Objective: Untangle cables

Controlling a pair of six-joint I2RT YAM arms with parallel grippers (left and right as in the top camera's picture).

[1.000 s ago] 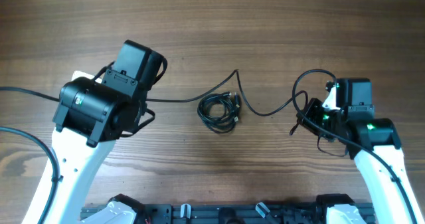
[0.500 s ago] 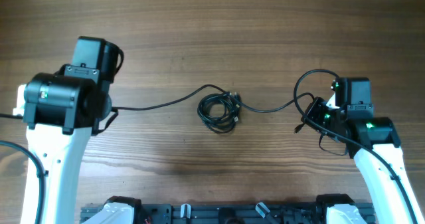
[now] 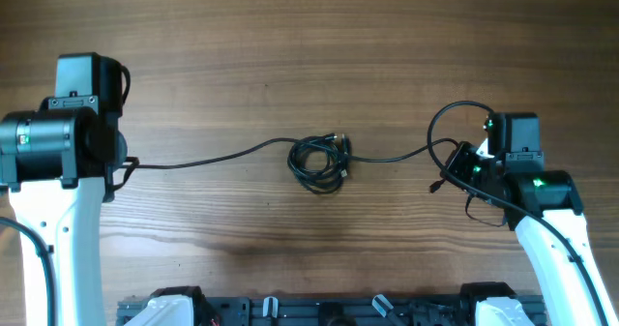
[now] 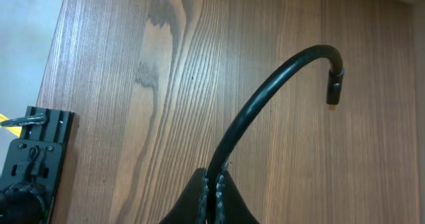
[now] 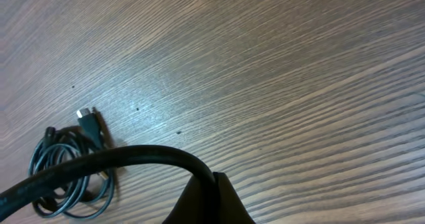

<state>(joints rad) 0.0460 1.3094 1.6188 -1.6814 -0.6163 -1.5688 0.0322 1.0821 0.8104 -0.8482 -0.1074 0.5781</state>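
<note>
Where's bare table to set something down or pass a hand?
Free: table strip beyond the cable; near strip between left arm and right arm, below the coil. Crowded: the cable line across the middle, the loop by the right arm.

Has pulled the black two-finger left gripper [image 4: 211, 187] far out to the left, away from the middle. Has drawn the thin black cable [image 3: 222, 154] nearly straight on that side (upward bend by the small coiled bundle [image 3: 321, 162] now flattened).

On table [image 3: 319, 36]: coil [image 3: 320, 162] at centre; long cable [image 3: 222, 155] runs left of coil to left end effector [image 3: 123, 162], right of coil to right end effector [image 3: 455, 164].
</note>
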